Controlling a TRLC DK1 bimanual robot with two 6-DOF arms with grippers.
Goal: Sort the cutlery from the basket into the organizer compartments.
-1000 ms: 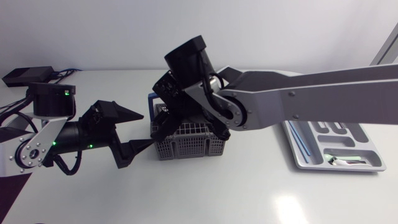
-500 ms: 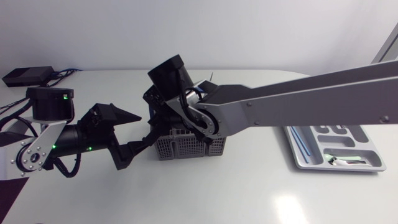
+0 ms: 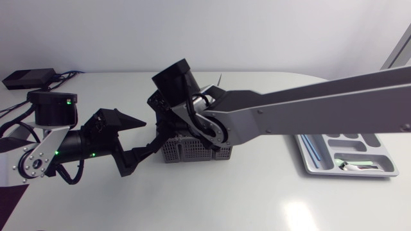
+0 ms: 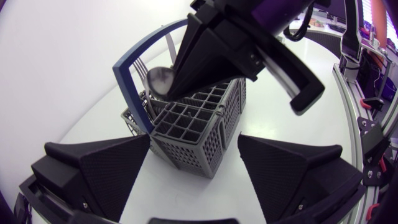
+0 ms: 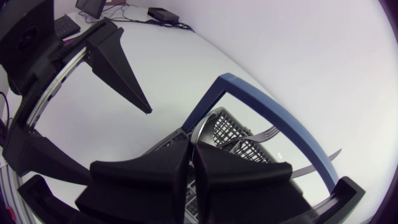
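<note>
right pincer [image 5: 190, 144] pinched together on the spoon [image 4: 159, 81] inside the basket [image 4: 199, 134] | spoon stands near upright, so judged exit is straight up | organizer [image 3: 307, 160] well apart, on the right arm's side | left pincer [image 4: 194, 138] spread apart, facing basket

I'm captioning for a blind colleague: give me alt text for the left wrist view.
A grey cutlery basket with a blue handle stands ahead of the open left gripper; the right gripper points down into it, beside a spoon.

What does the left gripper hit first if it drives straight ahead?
The basket: its near corner sits dead ahead of the left gripper, beyond its open fingers. Gap hard to judge.
</note>
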